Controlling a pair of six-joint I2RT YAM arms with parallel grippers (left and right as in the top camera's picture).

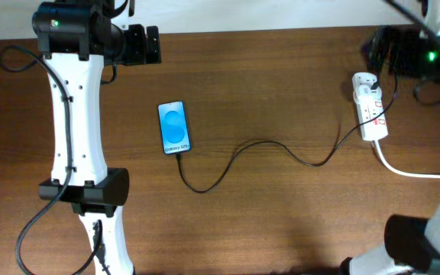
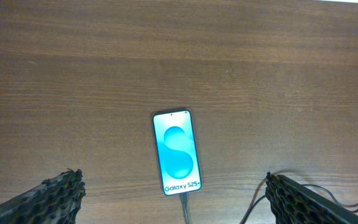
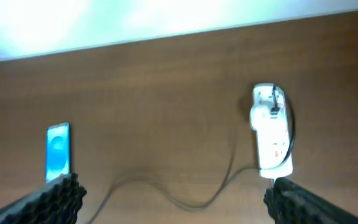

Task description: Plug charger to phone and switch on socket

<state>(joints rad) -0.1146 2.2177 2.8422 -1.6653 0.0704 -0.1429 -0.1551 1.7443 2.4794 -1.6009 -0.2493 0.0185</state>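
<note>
The phone lies flat on the wooden table, its screen lit blue with "Galaxy S25". The thin black charger cable runs in a wave from the phone's bottom edge to the white power strip at the right, and its tip sits in the phone's port. The phone also shows in the left wrist view and the right wrist view. The strip shows in the right wrist view. My left gripper is open, high above the phone. My right gripper is open, high above the cable.
The strip's thick white cord runs off to the right edge. Both arm bases stand at the table's near side, the left forearm beside the phone. The table's far edge meets a white wall.
</note>
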